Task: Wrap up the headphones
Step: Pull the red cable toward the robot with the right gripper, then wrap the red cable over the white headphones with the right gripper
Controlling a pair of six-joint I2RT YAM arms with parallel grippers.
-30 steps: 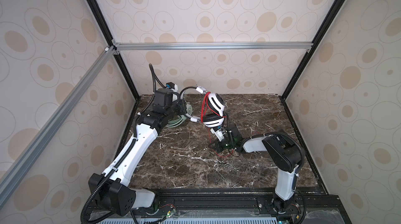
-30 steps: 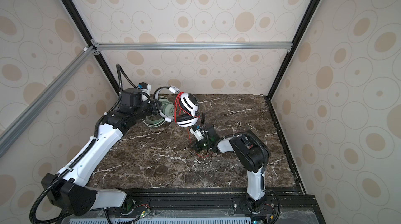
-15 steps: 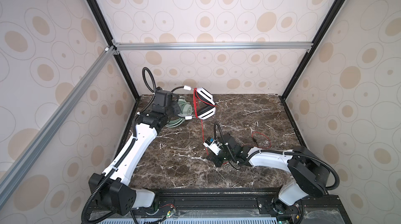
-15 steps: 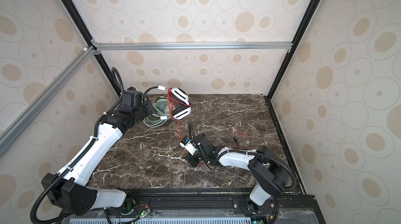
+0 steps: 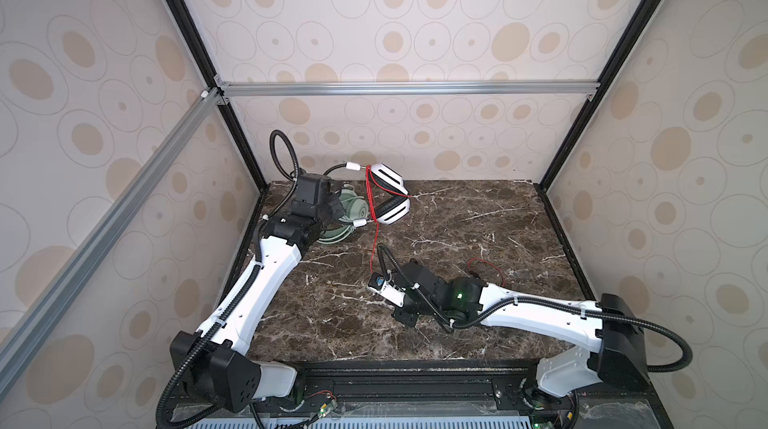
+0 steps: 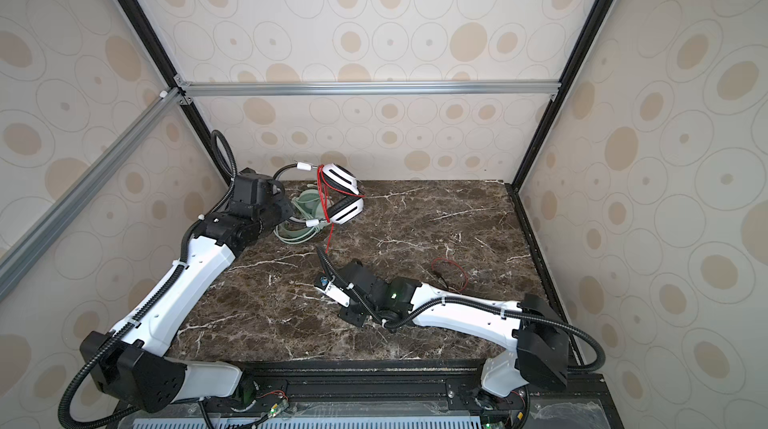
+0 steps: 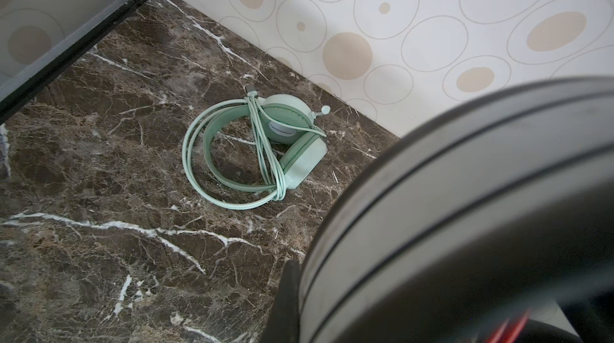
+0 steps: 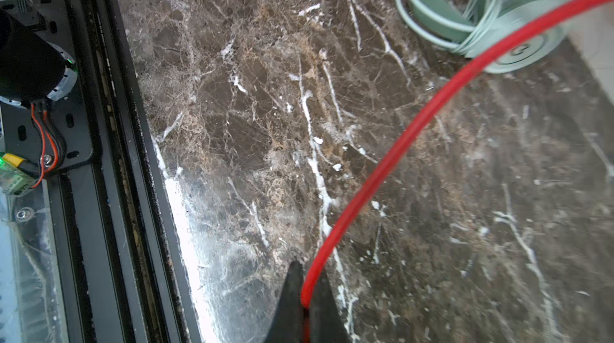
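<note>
My left gripper (image 5: 334,208) is shut on the headband of the white-and-black headphones (image 5: 388,198), holding them above the back left of the table; in both top views the earcups (image 6: 343,198) point right. One black finger (image 7: 289,298) shows beside the blurred headband (image 7: 465,208). Several turns of the thin red cable (image 5: 376,240) cross the earcups, then it drops to my right gripper (image 8: 307,291), shut on it well over the table's middle. The cable's loose end (image 5: 486,269) lies behind the right arm. The mint-green headphones (image 7: 289,135), cable wound round them, lie on the marble under the left wrist.
The brown marble table (image 5: 478,219) is boxed in by patterned walls and black corner posts (image 5: 552,173). A black rail (image 8: 109,158) with wiring runs along the front edge, close to my right gripper. The green headset (image 8: 498,25) sits near the back left corner.
The left gripper carried the white headset back and left and turned it. The right arm swung up and forward-left with the red cable.
</note>
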